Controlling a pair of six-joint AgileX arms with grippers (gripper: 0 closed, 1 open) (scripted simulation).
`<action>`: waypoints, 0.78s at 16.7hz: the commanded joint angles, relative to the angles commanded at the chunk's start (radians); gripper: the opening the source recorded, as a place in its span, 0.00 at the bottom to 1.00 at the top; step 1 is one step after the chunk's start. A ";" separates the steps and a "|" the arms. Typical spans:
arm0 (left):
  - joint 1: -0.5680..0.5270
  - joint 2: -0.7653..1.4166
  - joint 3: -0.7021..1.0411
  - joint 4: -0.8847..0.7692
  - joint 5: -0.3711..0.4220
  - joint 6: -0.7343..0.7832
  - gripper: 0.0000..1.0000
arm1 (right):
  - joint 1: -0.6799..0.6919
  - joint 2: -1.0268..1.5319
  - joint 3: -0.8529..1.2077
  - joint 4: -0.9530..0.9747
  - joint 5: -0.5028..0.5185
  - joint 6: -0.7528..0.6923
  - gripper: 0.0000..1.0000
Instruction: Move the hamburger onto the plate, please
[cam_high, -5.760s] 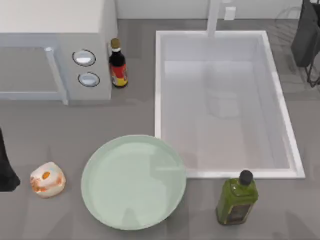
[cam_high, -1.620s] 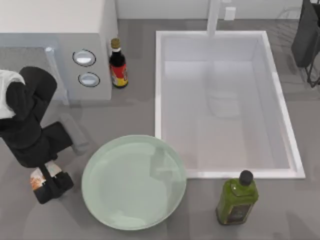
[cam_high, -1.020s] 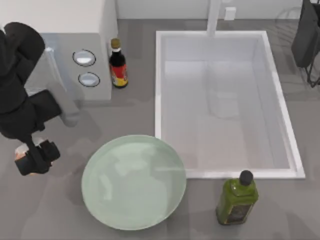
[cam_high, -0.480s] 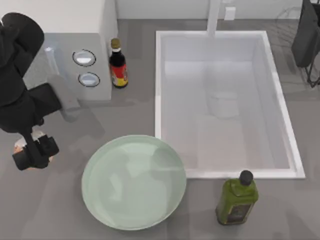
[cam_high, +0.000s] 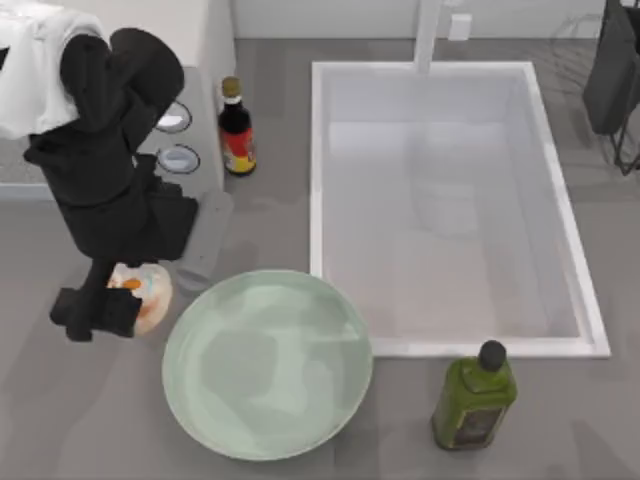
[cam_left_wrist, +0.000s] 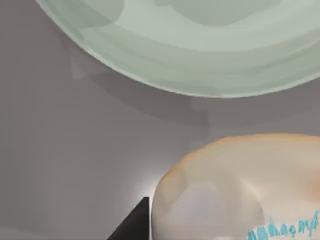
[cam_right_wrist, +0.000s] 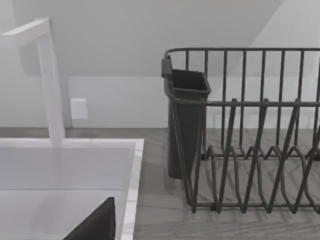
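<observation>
Black fingers of the left gripper (cam_high: 112, 308) clamp the hamburger (cam_high: 143, 292), holding it just left of the pale mint plate (cam_high: 267, 365), close to its rim; from the left wrist, the hamburger (cam_left_wrist: 240, 187) sits near the plate's edge (cam_left_wrist: 200, 65)

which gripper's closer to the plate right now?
Left. The left gripper holds the hamburger just off the plate's left rim. The right arm is out of the top view, its wrist camera facing the sink and dish rack.
</observation>
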 joint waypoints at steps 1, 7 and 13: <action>-0.027 0.017 0.012 -0.003 0.000 0.108 0.00 | 0.000 0.000 0.000 0.000 0.000 0.000 1.00; -0.191 0.107 0.075 -0.011 0.003 0.725 0.00 | 0.000 0.000 0.000 0.000 0.000 0.000 1.00; -0.296 0.127 0.112 0.014 -0.001 1.066 0.00 | 0.000 0.000 0.000 0.000 0.000 0.000 1.00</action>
